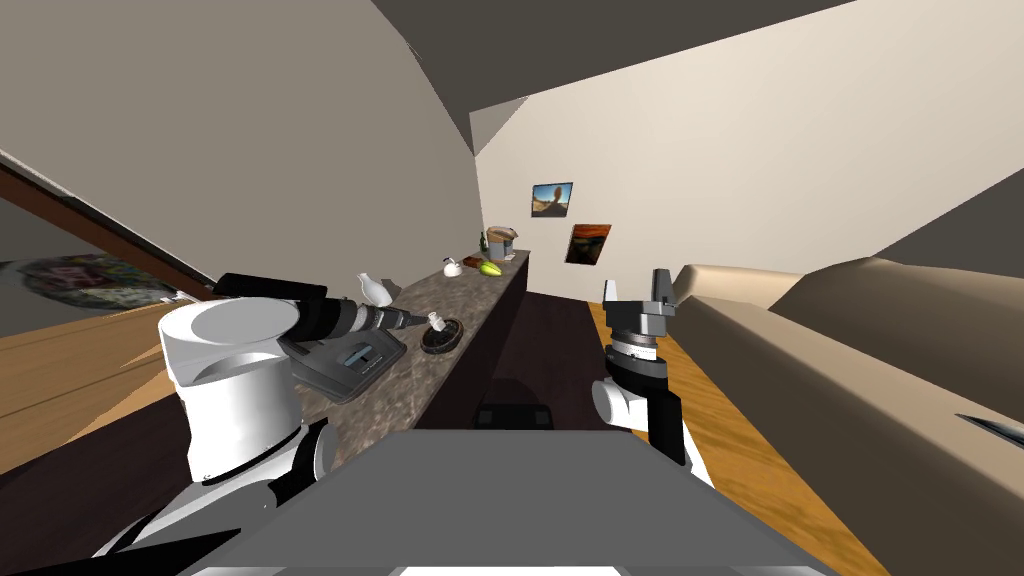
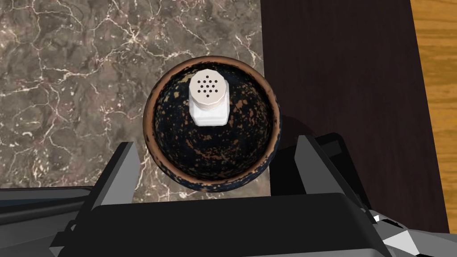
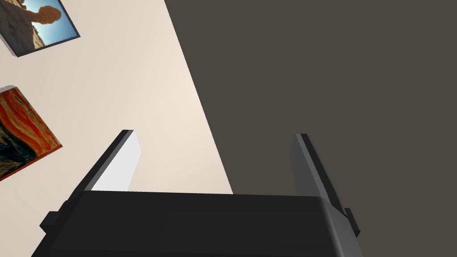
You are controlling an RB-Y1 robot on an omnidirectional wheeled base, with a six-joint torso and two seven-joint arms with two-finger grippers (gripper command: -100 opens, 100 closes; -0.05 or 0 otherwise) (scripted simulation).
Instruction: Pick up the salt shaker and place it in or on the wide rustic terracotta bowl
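Salt shaker point(image 2: 209, 113) stands in bowl point(image 2: 151, 117), cap point(image 2: 208, 87) partly hiding it; left pincer point(image 2: 215, 142) spread.

White salt shaker point(image 2: 208, 99) stands upright inside the dark speckled, brown-rimmed bowl point(image 2: 169, 147), right at my marble counter's edge.

salt shaker point(image 2: 208, 99): stood upright inside the bowl point(image 2: 209, 180)
bowl: sat on the counter point(image 2: 67, 89), by its front edge
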